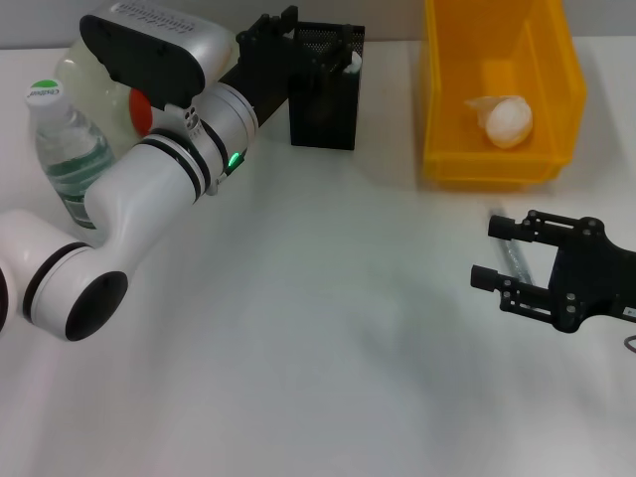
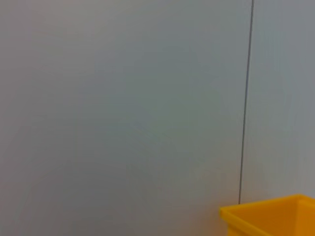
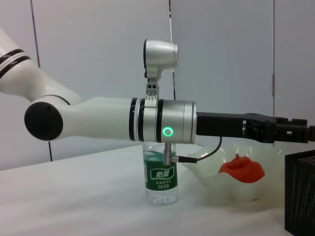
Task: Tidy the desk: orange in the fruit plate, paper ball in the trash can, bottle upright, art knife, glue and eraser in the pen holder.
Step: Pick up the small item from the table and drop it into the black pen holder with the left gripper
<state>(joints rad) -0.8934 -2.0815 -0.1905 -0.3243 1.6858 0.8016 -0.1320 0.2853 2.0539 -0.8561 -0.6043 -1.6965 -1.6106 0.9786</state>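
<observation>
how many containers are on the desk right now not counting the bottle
3: the pen holder at the back under the left gripper, the trash can back right, and the fruit plate back left, largely hidden behind the left arm.

**Bright, Even Light and Soft Shadows**

The light is bright and flat. The white table (image 1: 328, 328) looks almost washed out, with only a faint grey shadow on it, in front of the trash can (image 1: 497, 159). No dark little shadow sits right under the pen holder (image 1: 323, 109). The left arm (image 1: 169, 169) has shiny white spots (the light seems to come from above). The left wrist view is soft and hazy, mostly plain wall. In the right wrist view the bottle (image 3: 161, 179) looks sharp.
</observation>
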